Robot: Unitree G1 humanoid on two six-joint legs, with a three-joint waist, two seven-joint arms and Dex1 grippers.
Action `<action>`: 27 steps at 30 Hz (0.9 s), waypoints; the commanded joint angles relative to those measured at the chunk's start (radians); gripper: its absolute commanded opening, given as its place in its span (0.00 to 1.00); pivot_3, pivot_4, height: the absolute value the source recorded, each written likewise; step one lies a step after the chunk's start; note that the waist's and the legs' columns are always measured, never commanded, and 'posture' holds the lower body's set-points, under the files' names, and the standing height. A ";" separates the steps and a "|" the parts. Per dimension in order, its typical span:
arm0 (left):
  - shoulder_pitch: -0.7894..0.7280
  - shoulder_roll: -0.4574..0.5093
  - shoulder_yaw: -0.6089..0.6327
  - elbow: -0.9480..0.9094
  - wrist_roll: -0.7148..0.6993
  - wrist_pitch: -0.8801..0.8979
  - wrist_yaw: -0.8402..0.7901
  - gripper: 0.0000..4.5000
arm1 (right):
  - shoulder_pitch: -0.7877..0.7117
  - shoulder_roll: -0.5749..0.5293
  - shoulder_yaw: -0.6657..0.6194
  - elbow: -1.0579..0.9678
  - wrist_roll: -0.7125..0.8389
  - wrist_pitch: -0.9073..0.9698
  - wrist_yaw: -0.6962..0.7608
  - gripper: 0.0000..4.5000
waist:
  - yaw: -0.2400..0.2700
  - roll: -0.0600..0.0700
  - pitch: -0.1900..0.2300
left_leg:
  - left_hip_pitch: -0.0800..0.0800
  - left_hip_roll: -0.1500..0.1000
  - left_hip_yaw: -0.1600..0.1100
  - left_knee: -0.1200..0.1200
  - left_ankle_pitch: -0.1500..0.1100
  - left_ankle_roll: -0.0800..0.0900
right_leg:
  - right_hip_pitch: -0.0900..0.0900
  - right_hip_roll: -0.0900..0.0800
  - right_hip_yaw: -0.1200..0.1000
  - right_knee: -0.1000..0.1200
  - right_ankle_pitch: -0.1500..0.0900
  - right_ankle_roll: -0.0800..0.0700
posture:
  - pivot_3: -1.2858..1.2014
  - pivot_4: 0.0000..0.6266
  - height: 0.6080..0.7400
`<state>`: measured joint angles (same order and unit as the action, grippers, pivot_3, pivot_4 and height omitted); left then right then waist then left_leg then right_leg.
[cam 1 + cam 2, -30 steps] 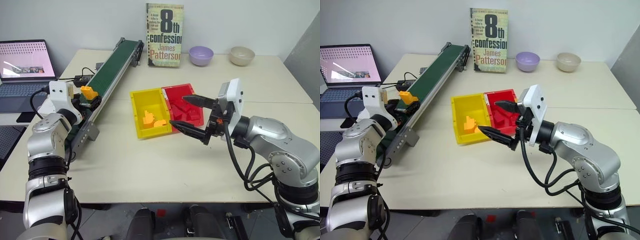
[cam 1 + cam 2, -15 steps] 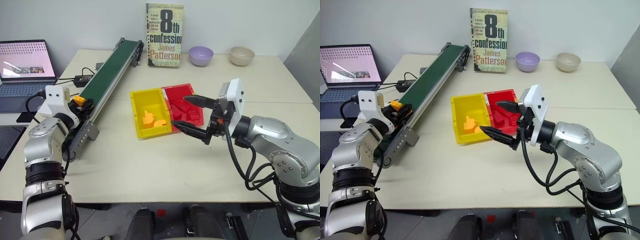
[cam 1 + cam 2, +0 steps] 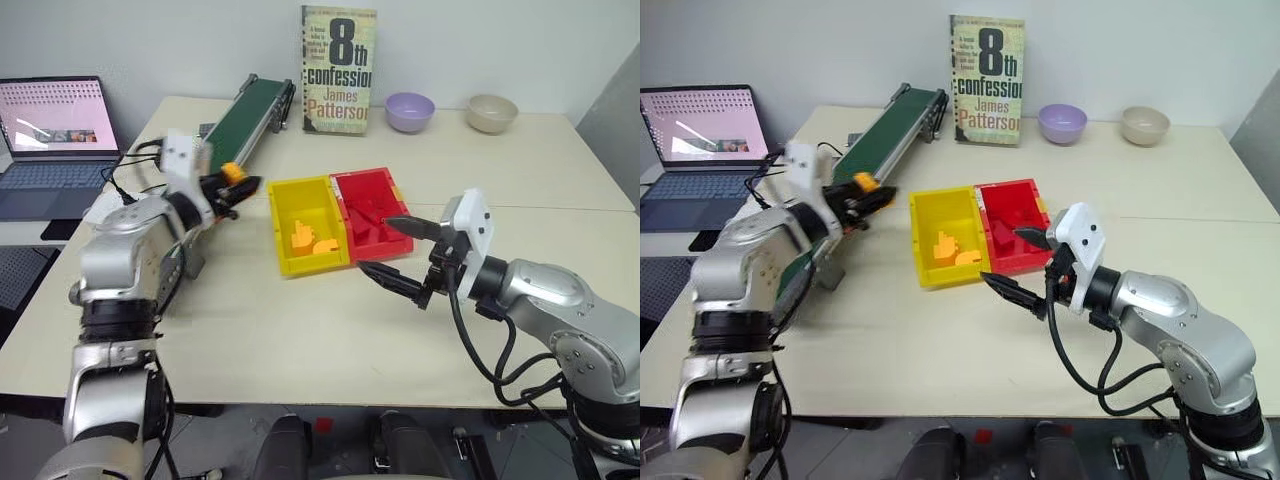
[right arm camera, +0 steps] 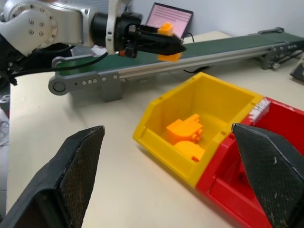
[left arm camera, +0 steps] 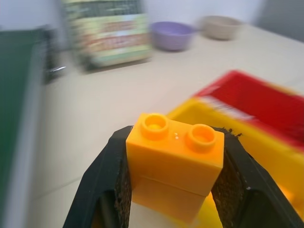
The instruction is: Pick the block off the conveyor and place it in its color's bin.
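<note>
You are looking down over a pale table. Your left gripper (image 3: 238, 184) is clamped on the yellow-orange block (image 3: 231, 172), a small two-stud brick, held in the air between the conveyor (image 3: 240, 113) and the yellow bin (image 3: 281, 200). In the left wrist view the block (image 5: 175, 164) sits squeezed between the two black fingers (image 5: 102, 185), studs upward, with the yellow bin's rim just beyond it.

The conveyor, a dark green belt with silver rails, runs away from you on the left side of the table. The yellow bin sits near the table's middle, joined along one side to a red bin (image 3: 390, 188) on its right. Several orange blocks (image 3: 312, 240) lie inside the yellow bin, and red blocks (image 3: 365, 222) lie in the red one.

Your right gripper (image 3: 398, 252) hovers just in front of the red bin, its two fingers spread wide and holding nothing.

At the far edge of the table a paperback book (image 3: 339, 70) stands upright, with a lilac bowl (image 3: 410, 111) and a beige bowl (image 3: 492, 112) to its right. An open laptop (image 3: 50, 140) sits off to the left of the table.
</note>
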<state>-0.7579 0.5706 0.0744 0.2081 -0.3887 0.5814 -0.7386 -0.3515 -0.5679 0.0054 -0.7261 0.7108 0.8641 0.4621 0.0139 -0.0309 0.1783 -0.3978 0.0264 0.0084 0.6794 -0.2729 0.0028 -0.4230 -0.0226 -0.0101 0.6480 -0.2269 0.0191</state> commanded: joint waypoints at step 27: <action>-0.096 0.187 -0.144 0.145 0.117 -0.140 -0.495 1.00 | 0.033 -0.126 -0.112 -0.040 0.036 0.007 -0.005 1.00 | -0.030 0.000 0.000 | -0.001 0.002 0.001 0.000 0.000 0.000 | -0.002 0.003 0.001 0.000 0.000 0.000 | 0.52 0.24 1.00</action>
<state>-0.8723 0.6779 -0.0639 0.4795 -0.2510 0.4052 -1.1197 -0.2925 -0.6615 -0.0504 -0.7915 0.7348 0.9018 0.3960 -0.0163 -0.0306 0.1785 -0.3979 0.0288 0.0097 0.6782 -0.2730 0.0030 -0.4248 -0.0191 -0.0091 0.6480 -0.2271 0.0191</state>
